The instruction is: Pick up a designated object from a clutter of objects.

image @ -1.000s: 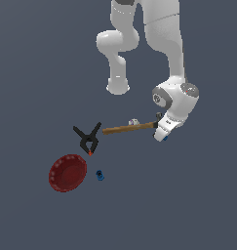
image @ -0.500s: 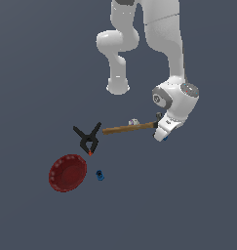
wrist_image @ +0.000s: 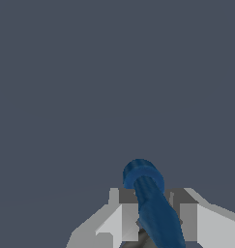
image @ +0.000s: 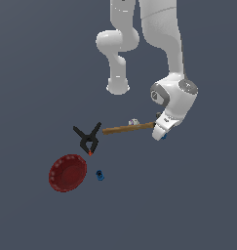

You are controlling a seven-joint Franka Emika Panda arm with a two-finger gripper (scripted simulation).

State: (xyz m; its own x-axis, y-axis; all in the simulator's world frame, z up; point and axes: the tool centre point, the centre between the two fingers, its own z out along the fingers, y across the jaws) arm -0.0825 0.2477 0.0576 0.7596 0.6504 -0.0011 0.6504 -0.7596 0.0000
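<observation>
The white two-fingered claw [wrist_image: 150, 213] is pinching the tiny dark-blue tapered piece [wrist_image: 150, 203] between its grey fingers [wrist_image: 128, 210], the piece's wider round end sticking out past the fingertips. Just beside the claw lies the end of the wooden-handled hammer [image: 127, 128], with a tiny whitish lump [image: 133, 121] near its handle. Well apart from the claw sit the black spring clamp with a red tip [image: 88, 138], the dark red round bowl [image: 67, 173] and the stubby blue piece [image: 99, 175].
</observation>
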